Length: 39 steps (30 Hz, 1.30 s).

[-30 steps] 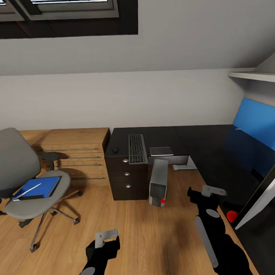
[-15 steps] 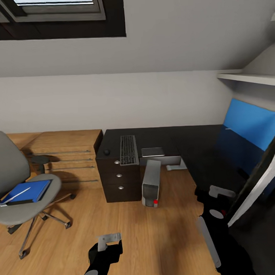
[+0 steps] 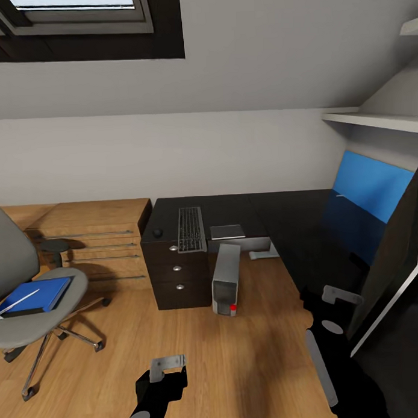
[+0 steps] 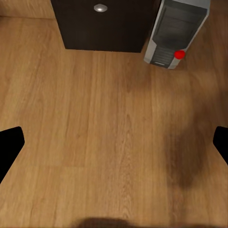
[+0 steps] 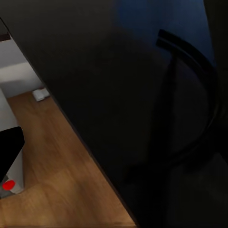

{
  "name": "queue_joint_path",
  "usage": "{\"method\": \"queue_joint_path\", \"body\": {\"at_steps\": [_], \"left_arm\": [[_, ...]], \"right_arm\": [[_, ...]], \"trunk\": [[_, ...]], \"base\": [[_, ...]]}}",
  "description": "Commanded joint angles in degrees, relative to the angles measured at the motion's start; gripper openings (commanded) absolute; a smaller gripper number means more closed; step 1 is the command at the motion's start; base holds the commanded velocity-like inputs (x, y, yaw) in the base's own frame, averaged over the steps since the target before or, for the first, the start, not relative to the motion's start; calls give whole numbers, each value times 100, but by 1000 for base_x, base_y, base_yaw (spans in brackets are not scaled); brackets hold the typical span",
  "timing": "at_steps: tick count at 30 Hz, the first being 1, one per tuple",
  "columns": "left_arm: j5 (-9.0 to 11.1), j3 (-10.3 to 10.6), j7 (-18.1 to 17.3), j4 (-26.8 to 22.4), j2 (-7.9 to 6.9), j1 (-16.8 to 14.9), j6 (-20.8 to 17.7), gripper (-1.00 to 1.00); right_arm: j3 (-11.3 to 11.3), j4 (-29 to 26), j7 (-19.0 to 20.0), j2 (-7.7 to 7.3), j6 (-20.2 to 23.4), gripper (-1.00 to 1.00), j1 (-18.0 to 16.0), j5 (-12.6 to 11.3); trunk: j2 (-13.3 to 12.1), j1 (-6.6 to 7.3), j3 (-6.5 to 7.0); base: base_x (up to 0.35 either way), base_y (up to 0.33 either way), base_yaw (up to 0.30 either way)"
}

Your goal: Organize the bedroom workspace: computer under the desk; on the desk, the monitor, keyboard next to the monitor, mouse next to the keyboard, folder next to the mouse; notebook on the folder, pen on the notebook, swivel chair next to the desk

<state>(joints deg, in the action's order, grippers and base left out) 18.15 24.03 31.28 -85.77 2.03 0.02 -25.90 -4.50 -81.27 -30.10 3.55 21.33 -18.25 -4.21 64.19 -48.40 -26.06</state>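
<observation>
Black and glossy, the desk (image 3: 282, 224) runs out from the far wall in an L, and everything else can be placed against it. On its top, above the drawer block (image 3: 175, 270) with round silver knobs, the keyboard (image 3: 191, 229) lies lengthwise, the mouse (image 3: 157, 233) just beside it on the cabinet side, and a thin dark notebook (image 3: 228, 232) just beside it on the other. The computer (image 3: 226, 279) stands on the wood floor (image 3: 238, 364) against the drawer block, half under the desk's edge, its red light facing the room; the left wrist view catches it (image 4: 176, 32) beside the block. Along the desk's long wing the monitor (image 3: 388, 263) rises close by, tilted, seen almost edge-on; its round base (image 5: 190, 109) rests on the black top in the right wrist view.

A light-wood low cabinet (image 3: 95, 237) butts against the desk's end. Well apart from the desk, past that cabinet, stands the swivel chair (image 3: 25, 300), with the blue folder (image 3: 34, 295) flat on its seat and the pen (image 3: 19, 302) lying across the folder.

The left gripper (image 3: 167, 365) hangs over bare floor in front of the drawer block, jaws spread wide and holding nothing. The right gripper (image 3: 341, 296) sits at the desk's edge by the monitor; whether its jaws are apart I cannot tell.
</observation>
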Motion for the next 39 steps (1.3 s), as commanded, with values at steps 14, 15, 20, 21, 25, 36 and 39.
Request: {"method": "queue_joint_path", "body": {"at_steps": [14, 15, 20, 21, 25, 36, 39], "left_arm": [[49, 316, 26, 138, -6, -2, 249, 100], [49, 357, 26, 140, -6, -2, 317, 100], [48, 554, 28, 173, -3, -2, 644, 100], [52, 564, 31, 182, -2, -2, 650, 100], [45, 583, 33, 197, -1, -2, 655, 100], [65, 564, 18, 201, 8, -2, 656, 100], [66, 567, 22, 201, 8, -2, 657, 100]], "right_arm": [[151, 137, 0, 32, -458, 100, 4, -42], [163, 139, -1, 32, -484, 100, 4, -40], [510, 187, -29, 32, -585, 100, 5, -23], [561, 191, -33, 32, -588, 100, 5, -22], [651, 198, -33, 35, -593, 100, 11, -19], [1199, 362, -34, 35, -588, 100, 14, -27], [1418, 591, -25, 39, -593, 100, 14, -27]], "trunk": [[-36, 21, 13], [-76, 43, 31], [-277, 153, 121], [-317, 175, 139], [-478, 263, 210], [-919, 505, 408], [-1039, 570, 462]], "base": [[-24, 51, 0], [-2, 5, 0], [-1, 1, 0], [0, 0, 0], [0, 0, 7], [-196, 0, 185], [-329, 0, 25]]}}
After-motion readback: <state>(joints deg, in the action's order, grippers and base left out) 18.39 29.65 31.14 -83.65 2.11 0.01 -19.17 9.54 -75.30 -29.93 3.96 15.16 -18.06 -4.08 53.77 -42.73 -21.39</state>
